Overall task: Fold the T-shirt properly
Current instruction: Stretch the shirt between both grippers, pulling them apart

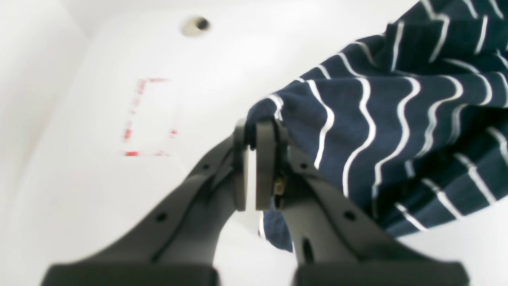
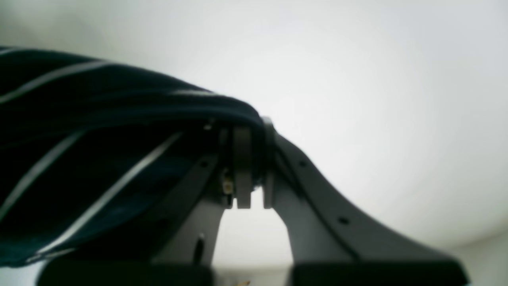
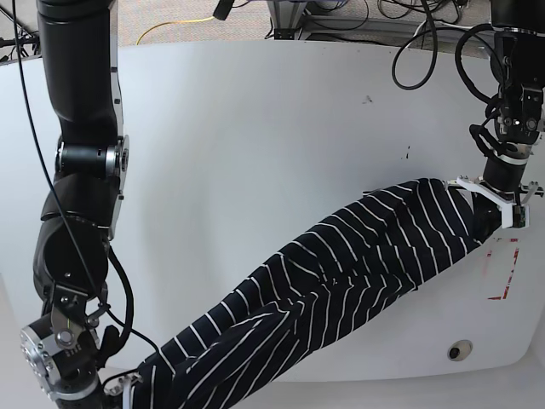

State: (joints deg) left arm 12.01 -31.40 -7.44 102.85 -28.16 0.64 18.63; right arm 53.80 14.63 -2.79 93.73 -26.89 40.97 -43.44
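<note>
The T-shirt (image 3: 341,281) hangs stretched in a long diagonal band over the white counter (image 3: 255,145), running from the right gripper (image 3: 128,388) at the near left corner of the base view to the left gripper (image 3: 494,204) at the far right, beside the red corner marks (image 3: 504,271). To do this step well, keep both ends level and evenly taut, and lower the cloth flat so that no twist or bunching remains along the middle. Both sets of fingers are clenched almost fully, each pinching a bunched edge of the striped fabric: the right gripper's fingers (image 2: 242,171) with cloth draped over their tips, the left gripper's fingers (image 1: 265,167) with cloth trailing off to one side.
</note>
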